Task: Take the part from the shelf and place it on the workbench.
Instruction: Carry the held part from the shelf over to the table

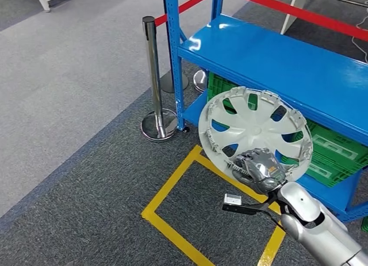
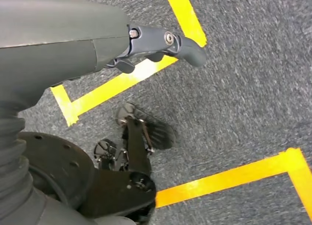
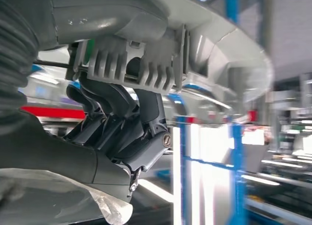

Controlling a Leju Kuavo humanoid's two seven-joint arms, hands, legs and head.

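The part is a silver wheel cover (image 1: 253,125) with spoke-shaped openings. My right hand (image 1: 260,169) grips its lower rim and holds it off the floor, tilted, in front of the blue shelf (image 1: 282,64). Up close in the right wrist view, the dark fingers (image 3: 121,122) curl around the ribbed rim of the wheel cover (image 3: 221,45). My left hand (image 2: 158,42) hangs over the grey carpet with its thumb stretched out and nothing in it.
A green crate (image 1: 334,154) sits on the shelf's lower level. A chrome stanchion (image 1: 152,76) with a red belt (image 1: 303,12) stands left of the shelf. Yellow tape (image 1: 173,231) marks a square on the carpet in front.
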